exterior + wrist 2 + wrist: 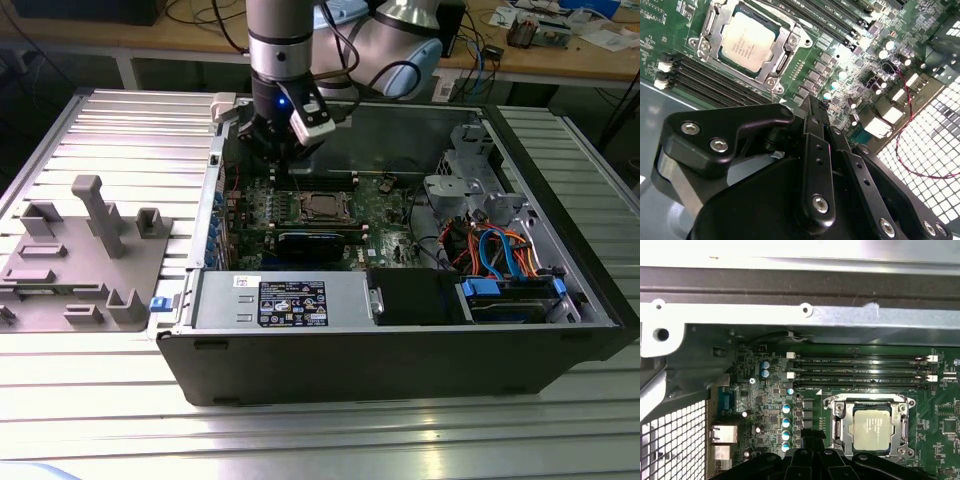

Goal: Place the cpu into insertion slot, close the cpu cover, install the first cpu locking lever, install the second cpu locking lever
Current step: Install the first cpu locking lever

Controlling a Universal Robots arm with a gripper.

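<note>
cpu (322,207) sits in insertion slot (300,208), mid-board, with cpu cover (781,60) lying flat around it. Exterior view, left to right: grey fixture tray (85,255) outside the case; gripper (275,152) just inside the case's far wall (400,125), fingers closed together, holding nothing, hovering beside the socket above open board; drive cage (500,285) at the right edge.

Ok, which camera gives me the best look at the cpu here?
The second wrist view: the cpu is close and unobstructed, its silvery top seated within the cpu cover. The first wrist view shows it smaller. In the exterior view it is a small, distant square.
</note>
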